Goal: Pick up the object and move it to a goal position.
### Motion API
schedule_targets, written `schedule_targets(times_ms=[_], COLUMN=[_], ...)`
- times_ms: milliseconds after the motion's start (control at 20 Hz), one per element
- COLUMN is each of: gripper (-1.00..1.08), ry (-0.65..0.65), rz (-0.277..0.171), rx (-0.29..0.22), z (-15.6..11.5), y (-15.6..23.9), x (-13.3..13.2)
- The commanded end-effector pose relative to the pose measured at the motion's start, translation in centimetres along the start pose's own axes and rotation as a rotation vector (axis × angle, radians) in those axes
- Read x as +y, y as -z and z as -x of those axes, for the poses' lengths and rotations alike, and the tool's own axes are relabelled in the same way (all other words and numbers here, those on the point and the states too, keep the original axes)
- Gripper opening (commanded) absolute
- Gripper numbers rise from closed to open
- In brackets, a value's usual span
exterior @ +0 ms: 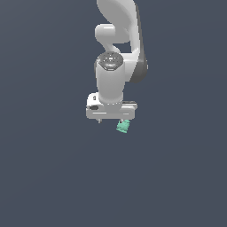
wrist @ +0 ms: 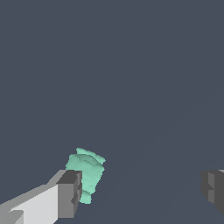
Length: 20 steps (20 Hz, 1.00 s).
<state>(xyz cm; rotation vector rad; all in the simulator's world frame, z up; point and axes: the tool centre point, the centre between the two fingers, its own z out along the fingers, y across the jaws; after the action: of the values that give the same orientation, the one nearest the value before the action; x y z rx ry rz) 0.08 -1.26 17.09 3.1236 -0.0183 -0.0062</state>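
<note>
You are dealing with a very small object (exterior: pixel 123 127): a teal-green, blocky piece with faint ridges, far smaller than the gripper (exterior: pixel 111 119) above it, so judge it light and, going by its hard-edged faceted look, rigid rather than soft. In the exterior view it sits just below the gripper body, at about five o'clock from the gripper's centre, under the fingertip toward that view's right. In the wrist view the object (wrist: pixel 87 173) lies right against one dark finger pad (wrist: pixel 70 192), possibly touching it, while the other pad sits well apart across a wide gap; the gripper (wrist: pixel 142 189) is spread apart and clamps nothing. Whether the piece rests on the worktop (exterior: pixel 53 177) or is lifted off it you cannot tell, since no shadow or edge shows. Its long axis appears, in the wrist view, to run roughly from twelve to six o'clock, tilted slightly toward one o'clock, about crosswise to the line between the pads. Take hold across its short width, on the flatter side faces, mid-length; the ridges may give some bite, but a piece this small could pivot or squirt out if pinched near an end, so centre it between the pads first.
</note>
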Motion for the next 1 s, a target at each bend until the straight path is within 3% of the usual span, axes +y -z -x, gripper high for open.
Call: schedule_targets(times_ms=[0, 400, 950], gripper=[1.0, 1.0, 1.0], ry=[0.0, -0.075, -0.096], rz=[0.0, 0.007, 0.004], rx=[0.0, 0.031, 0.029], z=[0.0, -1.0, -0.6], y=[0.0, 0.6, 0.0], x=[0.0, 3.1, 2.2])
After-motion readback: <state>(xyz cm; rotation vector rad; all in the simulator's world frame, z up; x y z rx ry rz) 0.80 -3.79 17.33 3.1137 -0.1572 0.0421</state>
